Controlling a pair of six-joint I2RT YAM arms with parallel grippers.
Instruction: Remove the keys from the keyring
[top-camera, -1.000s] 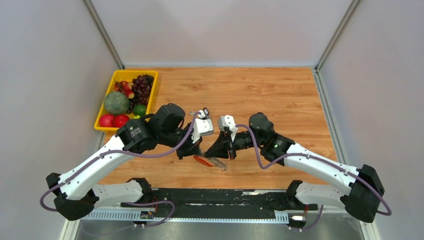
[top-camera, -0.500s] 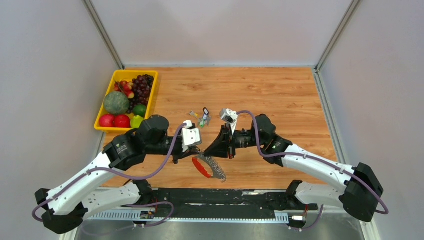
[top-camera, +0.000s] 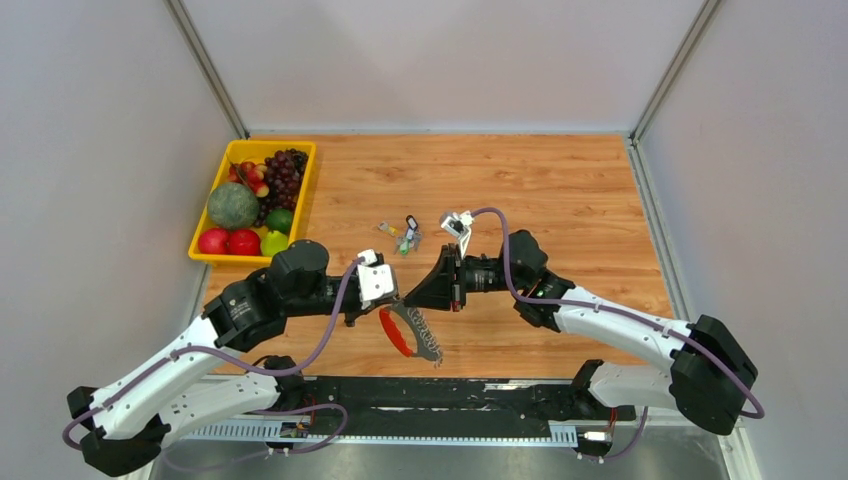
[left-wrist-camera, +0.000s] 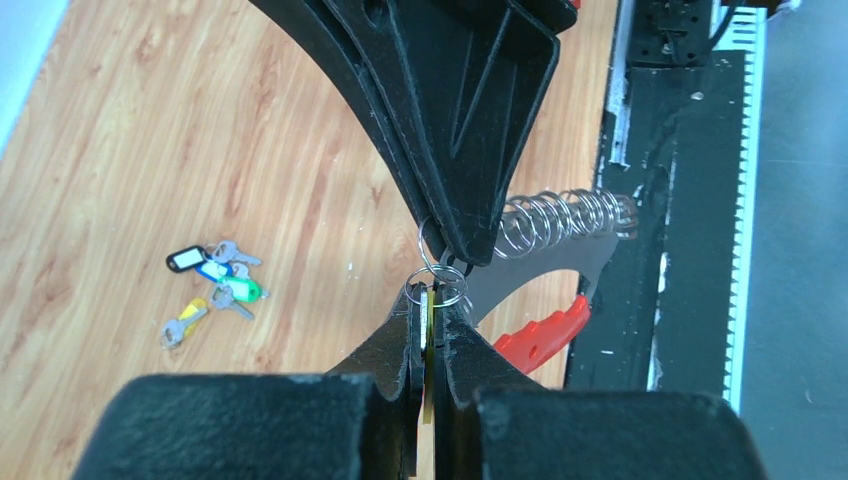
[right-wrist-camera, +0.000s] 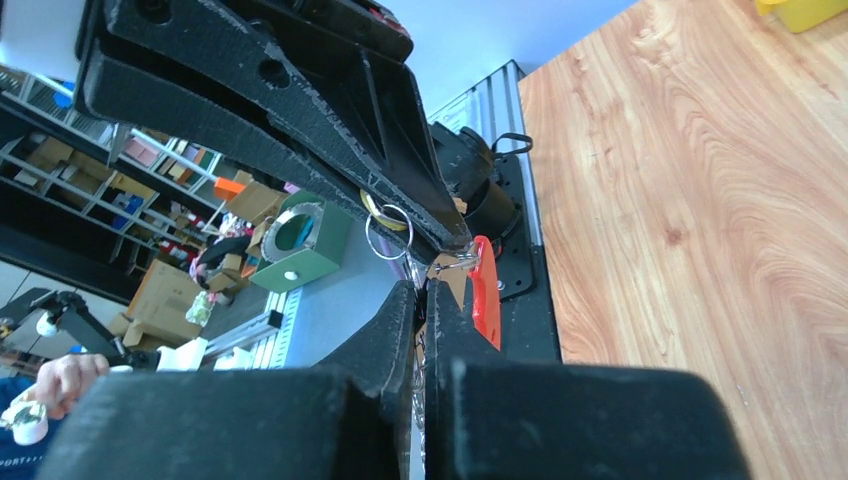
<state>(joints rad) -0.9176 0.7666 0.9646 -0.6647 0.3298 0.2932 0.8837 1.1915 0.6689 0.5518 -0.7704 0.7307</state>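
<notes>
The keyring, a red oval loop (top-camera: 391, 334), hangs between my two grippers near the table's front edge. Coiled wire rings line a grey metal plate along its right side. My left gripper (top-camera: 392, 298) is shut on a flat brass-and-silver key (left-wrist-camera: 427, 322) that carries a small wire ring (left-wrist-camera: 437, 285). My right gripper (top-camera: 410, 297) meets it tip to tip and is shut on the thin metal edge of the keyring. In the left wrist view the red loop (left-wrist-camera: 540, 338) and coiled rings (left-wrist-camera: 560, 222) show behind the right fingers (left-wrist-camera: 450, 130). In the right wrist view the red loop (right-wrist-camera: 484, 295) sits beside my shut right gripper (right-wrist-camera: 420, 290).
A small loose cluster of keys with green, black and yellow tags (top-camera: 404, 235) lies on the wood behind the grippers, also in the left wrist view (left-wrist-camera: 205, 285). A yellow tray (top-camera: 250, 146) of fruit stands at the far left. A black rail (top-camera: 430, 395) runs along the near edge.
Both grippers have turned nearly in place, uncovering the tagged cluster. The red loop has turned to show its full oval.
</notes>
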